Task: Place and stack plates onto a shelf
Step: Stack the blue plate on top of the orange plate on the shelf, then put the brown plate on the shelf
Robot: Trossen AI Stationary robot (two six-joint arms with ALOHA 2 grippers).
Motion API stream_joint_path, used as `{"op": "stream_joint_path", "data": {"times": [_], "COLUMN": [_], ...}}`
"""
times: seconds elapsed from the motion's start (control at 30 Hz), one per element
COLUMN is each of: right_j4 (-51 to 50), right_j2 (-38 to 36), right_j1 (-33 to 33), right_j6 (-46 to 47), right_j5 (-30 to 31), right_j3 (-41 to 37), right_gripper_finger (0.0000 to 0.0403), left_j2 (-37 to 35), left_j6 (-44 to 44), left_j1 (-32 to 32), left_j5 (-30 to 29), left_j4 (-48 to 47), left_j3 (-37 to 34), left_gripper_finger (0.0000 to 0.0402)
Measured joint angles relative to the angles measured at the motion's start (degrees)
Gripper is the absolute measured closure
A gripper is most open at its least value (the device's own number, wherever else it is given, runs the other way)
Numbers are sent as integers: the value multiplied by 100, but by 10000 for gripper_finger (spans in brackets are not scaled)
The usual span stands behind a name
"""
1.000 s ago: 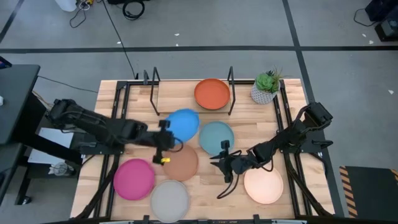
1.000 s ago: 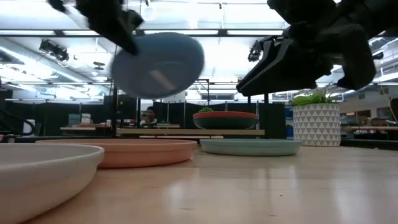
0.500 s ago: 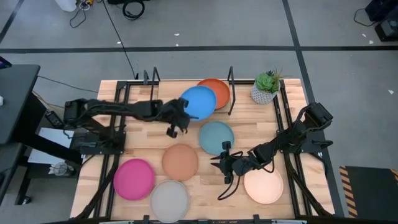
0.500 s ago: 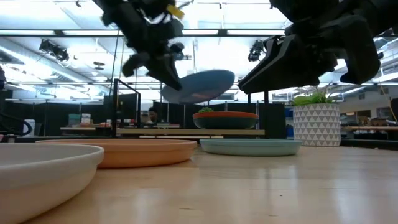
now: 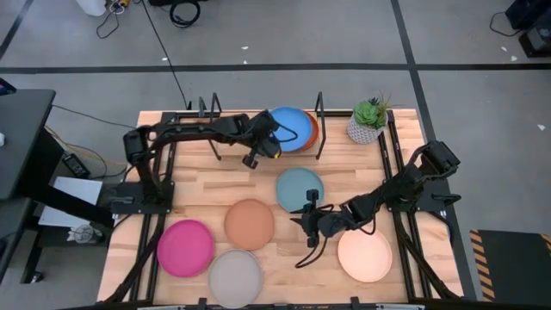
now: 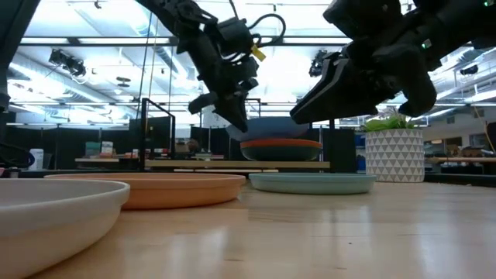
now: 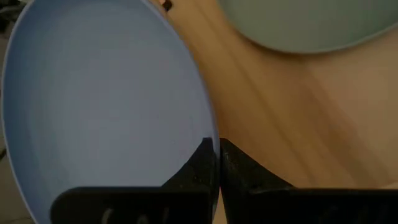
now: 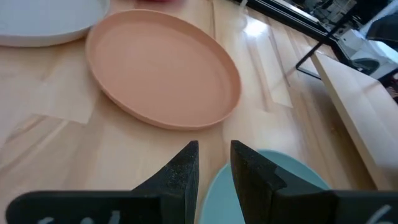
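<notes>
- High view: the left gripper [image 5: 258, 148] reaches to the back of the table, clamped on the near rim of the round matte blue plate [image 5: 288, 128]. That plate sits over the round orange plate [image 5: 311, 131], which lies on the low light-wood shelf [image 5: 232, 129] between its thin black uprights. The right gripper [image 5: 310, 222] waits near the round pale teal plate [image 5: 300, 189], with the tan plate [image 5: 250, 223], pink plate [image 5: 185, 247], grey plate [image 5: 235, 276] and cream plate [image 5: 365, 256] all on the tabletop. A small potted plant [image 5: 368, 120] stands beside the shelf.
- Low view: the blue plate [image 6: 267, 128] looks tilted just above the orange plate [image 6: 280, 148]; whether they touch I cannot tell. To finish well, I judge the held rim should come down level and centred before release, so the plate nests rather than slides off.
- Left wrist view: the fingers [image 7: 202, 163] pinch the blue plate's [image 7: 106, 106] rim, closed on it. Opening only once the plate rests fully would avoid a drop.
- Right wrist view: the right fingers [image 8: 186, 165] stand slightly apart, holding nothing, above the edge of the pale teal plate [image 8: 261, 186], with the tan plate [image 8: 161, 68] beyond.
</notes>
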Motion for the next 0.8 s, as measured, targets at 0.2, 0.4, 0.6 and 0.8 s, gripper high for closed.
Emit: {"op": "stream_joint_path", "data": {"times": [0.2,0.4,0.6,0.8], "right_j4": [-31,-26,-8,128], "right_j2": [0,0,0,0], "right_j1": [-100,-230,-309,-307], "right_j6": [-145,-300,-323,-267], "right_j5": [85,79,66,62], "right_j3": [0,0,-16,-130], "right_gripper_finger": [304,304,304,304], "left_j2": [10,115,150,-41], "left_j6": [445,303,270,-604], "left_j1": [179,432,434,406], "left_j5": [341,1035,1092,723], "left_j4": [298,621,781,869], "left_j3": [2,-5,4,2], "left_gripper_finger": [380,378,297,223]}}
